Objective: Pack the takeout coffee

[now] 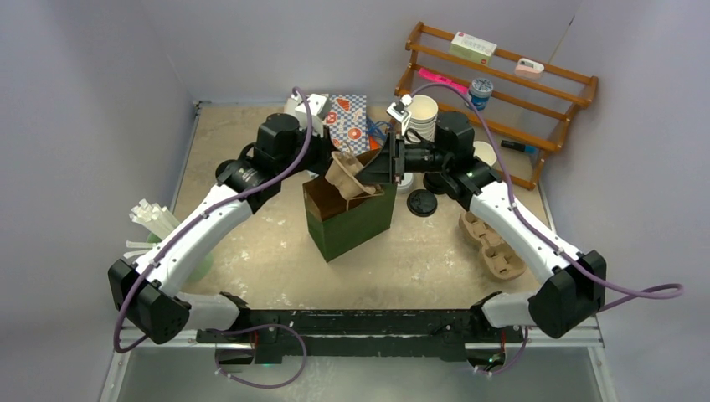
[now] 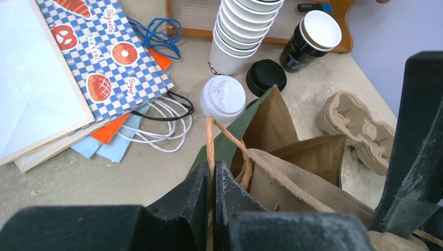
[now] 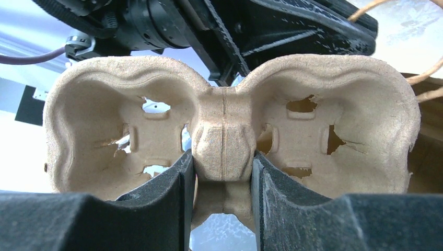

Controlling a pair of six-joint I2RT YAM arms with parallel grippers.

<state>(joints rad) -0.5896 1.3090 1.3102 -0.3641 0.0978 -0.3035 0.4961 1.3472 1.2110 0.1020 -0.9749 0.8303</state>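
A green paper bag [image 1: 356, 226] stands open mid-table. My left gripper [image 2: 212, 172] is shut on its twine handle [image 2: 209, 138] at the bag's left rim. My right gripper [image 3: 223, 167] is shut on the middle ridge of a pulp cup carrier [image 3: 324, 136]. The carrier [image 1: 345, 174] is tilted in the bag's mouth. Behind the bag lies a short stack of round white lids.
Near the white lids lie a black lid [image 2: 266, 76], a stack of white cups [image 2: 237, 31] and an open dark cup [image 2: 311, 39]. Spare carriers [image 1: 492, 243] sit right, checkered bags [image 2: 104, 52] back left, straws [image 1: 155, 222] far left, a wooden rack [image 1: 502, 84] back right.
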